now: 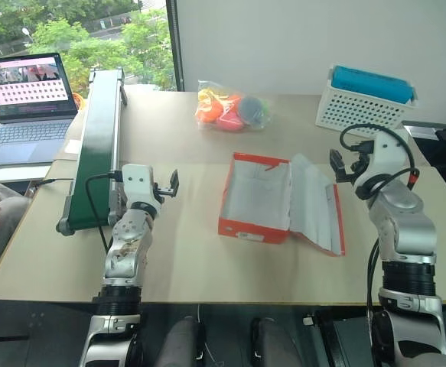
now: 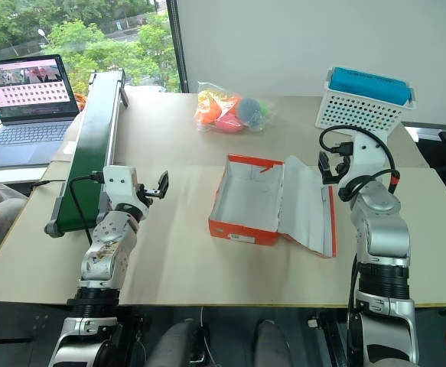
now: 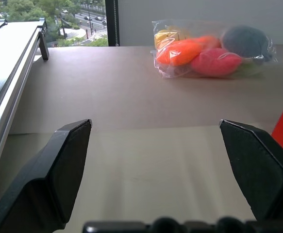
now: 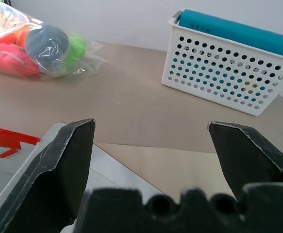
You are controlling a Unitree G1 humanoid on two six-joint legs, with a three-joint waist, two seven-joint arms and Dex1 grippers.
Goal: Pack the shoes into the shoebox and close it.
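Shoebox (image 1: 257,195) in orange-red card lies open in the middle of the table (image 1: 184,252), its white inside bare and its lid (image 1: 314,205) folded out flat toward the robot's right; no writing can be read on the box from here. Left gripper (image 1: 165,186) hovers above the table just to the left of the box, its two black fingers spread wide with nothing between them. Right gripper (image 1: 345,166) hangs near the far right edge of the lid, spread just as wide and holding nothing. Behind the box, well apart from it, sits a clear bag (image 1: 229,108) of orange, pink, grey and green things. At the far right corner stands a white perforated basket (image 1: 360,105) with a blue top. Along the left side of the table runs a dark green conveyor (image 1: 99,134), and beyond it an open laptop (image 1: 25,95) shows rows of small pictures too fine to read.
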